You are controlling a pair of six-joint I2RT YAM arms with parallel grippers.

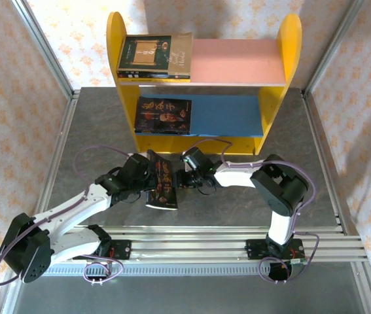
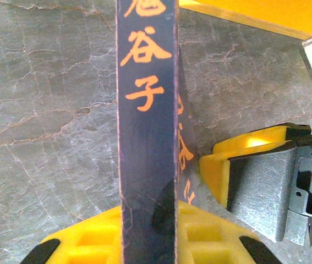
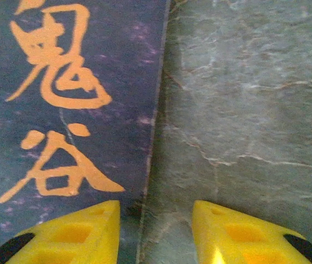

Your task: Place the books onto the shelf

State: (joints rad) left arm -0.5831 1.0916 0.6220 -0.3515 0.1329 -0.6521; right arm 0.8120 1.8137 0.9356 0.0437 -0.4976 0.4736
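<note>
A dark book with orange characters stands on edge on the table in front of the shelf. My left gripper is shut on it; in the left wrist view its spine rises between my yellow fingers. My right gripper is just to the right of the book, open. In the right wrist view the book's cover fills the left side, and its edge runs into the gap between the parted fingers. Books lie stacked on the pink upper board, and another dark book lies on the blue lower board.
The grey stone-patterned table has bare room to the left and right of the shelf. The right halves of the pink board and the blue board are bare. A metal rail runs along the near edge by the arm bases.
</note>
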